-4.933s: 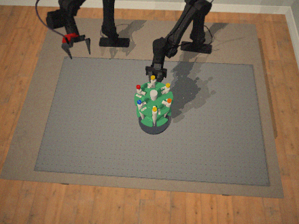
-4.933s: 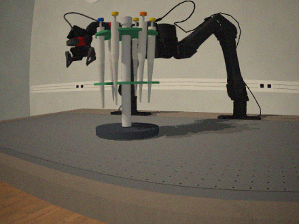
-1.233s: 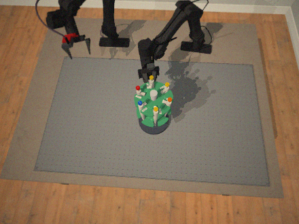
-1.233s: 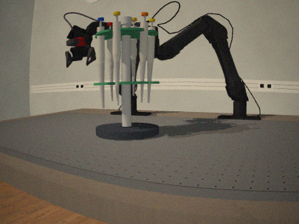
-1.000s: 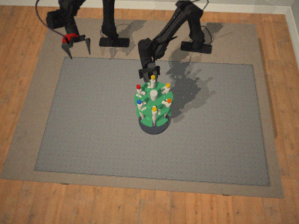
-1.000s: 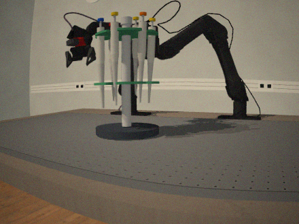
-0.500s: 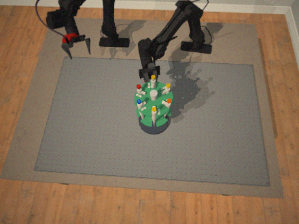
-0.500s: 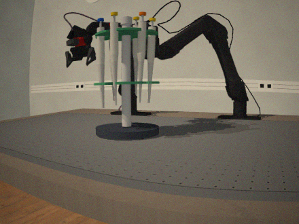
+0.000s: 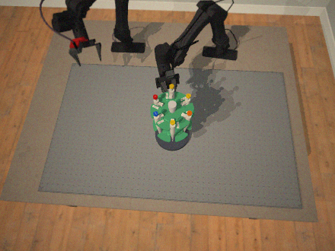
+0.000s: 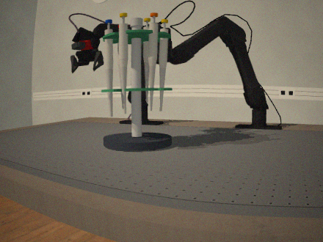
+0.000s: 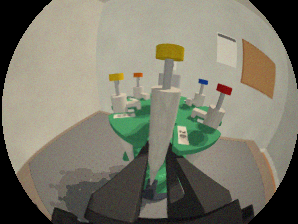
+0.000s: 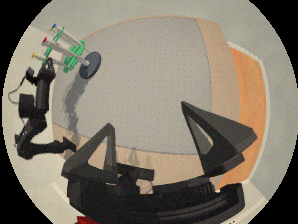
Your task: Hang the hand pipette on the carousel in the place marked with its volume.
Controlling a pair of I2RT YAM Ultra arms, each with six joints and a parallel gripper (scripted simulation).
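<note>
By the left gripper (image 9: 167, 88) (image 11: 157, 145), the nearest white pipette (image 9: 171, 91) (image 11: 163, 117) has a yellow button (image 9: 171, 86) (image 11: 170, 52). Beyond the gripper, the carousel head (image 9: 179, 114) (image 10: 137, 36) (image 11: 127, 124) is green and its base (image 9: 172, 145) (image 10: 137, 142) (image 12: 90, 65) dark blue-grey. The grey bench mat (image 9: 114, 160) (image 10: 205, 165) (image 12: 155, 75) beneath is dotted, with a tan border (image 9: 301, 213) (image 12: 225, 95).
</note>
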